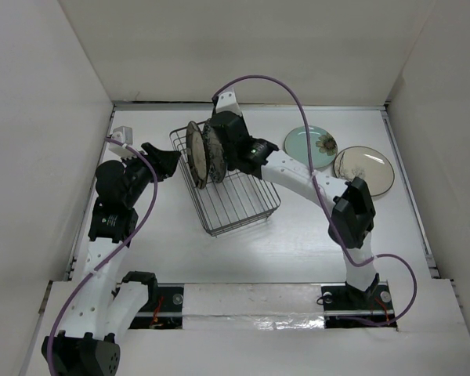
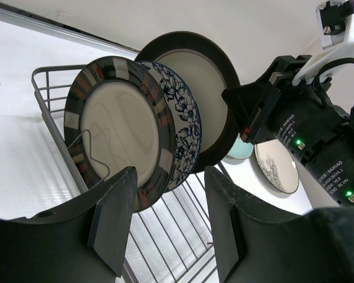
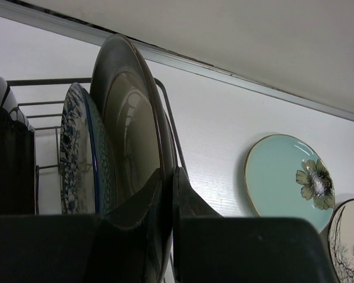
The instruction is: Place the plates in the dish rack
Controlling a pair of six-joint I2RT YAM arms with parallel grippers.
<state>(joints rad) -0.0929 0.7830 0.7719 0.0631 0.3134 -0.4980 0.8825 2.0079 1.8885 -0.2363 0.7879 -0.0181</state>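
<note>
From above, my left gripper hangs open and empty just left of the rack. My right gripper is pinched on the dark brown plate, which stands on edge in the rack beside two other upright plates. To the right of that arm, the teal plate and the branch plate lie flat on the table.

Through my left wrist camera, my fingers stand apart with nothing between them. Ahead of them stand the brown-rimmed plate, the blue floral plate, then the dark one.

Through my right wrist camera, my fingers clamp the dark plate's rim, with the floral plate just to their left.
</note>
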